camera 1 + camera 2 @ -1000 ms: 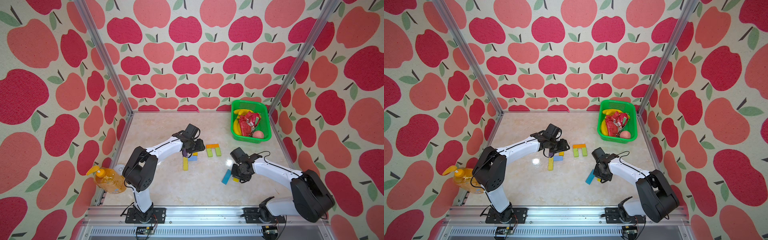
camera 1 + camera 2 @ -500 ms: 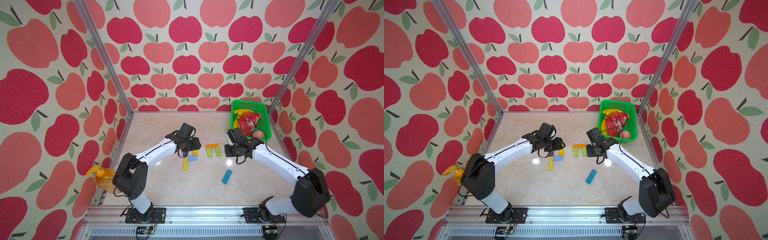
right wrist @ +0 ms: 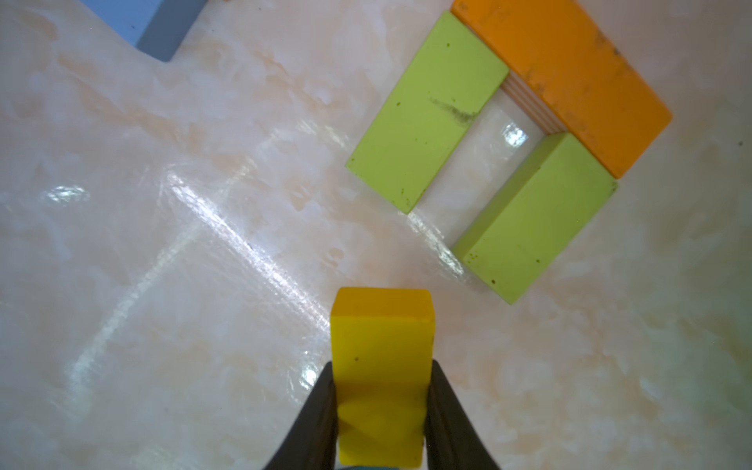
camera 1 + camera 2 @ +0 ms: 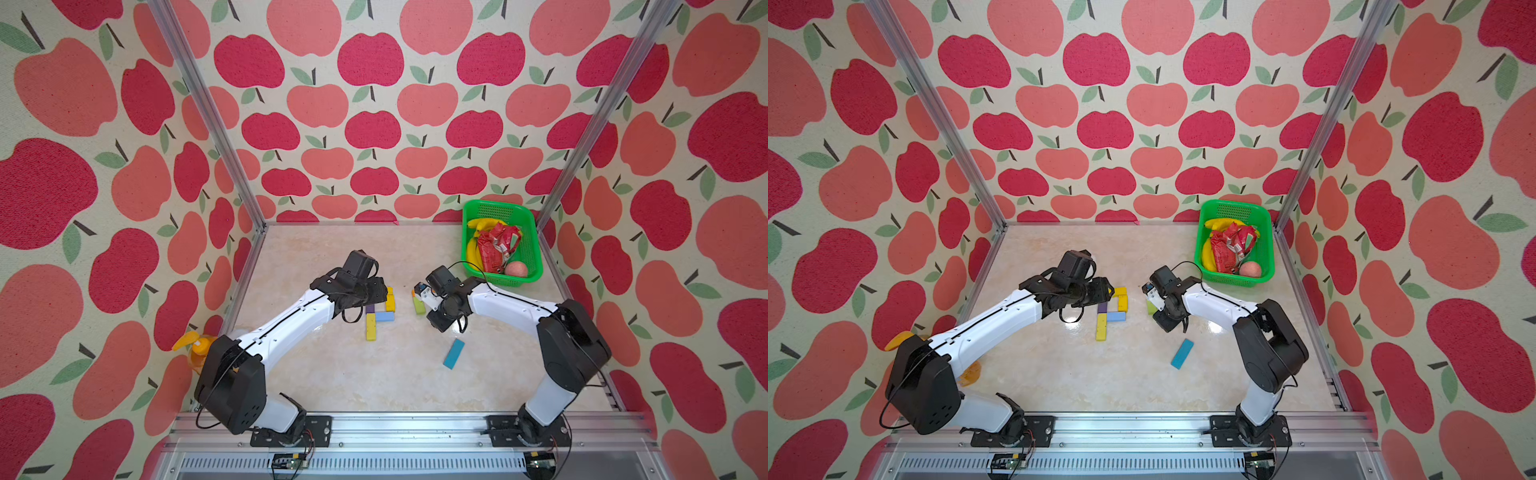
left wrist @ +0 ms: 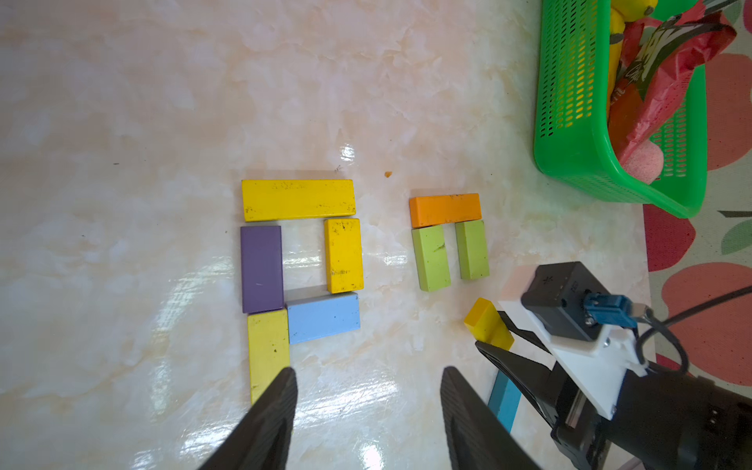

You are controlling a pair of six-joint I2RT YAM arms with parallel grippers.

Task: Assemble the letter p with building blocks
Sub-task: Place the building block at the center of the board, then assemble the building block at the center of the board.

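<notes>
The right gripper (image 3: 381, 366) was clamped on a short yellow block (image 3: 380, 325), held near two green blocks (image 3: 427, 122) butted against an orange block (image 3: 569, 73). The left gripper (image 5: 366, 372) stood open and empty above the letter p (image 5: 261, 268) — yellow, purple and light-blue pieces — while a blue block (image 4: 453, 353) lay well apart.

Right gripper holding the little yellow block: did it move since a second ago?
Yes. The right gripper, shut on the small yellow block, left the flat blue block lying alone and went farther back, near the light green blocks.
</notes>
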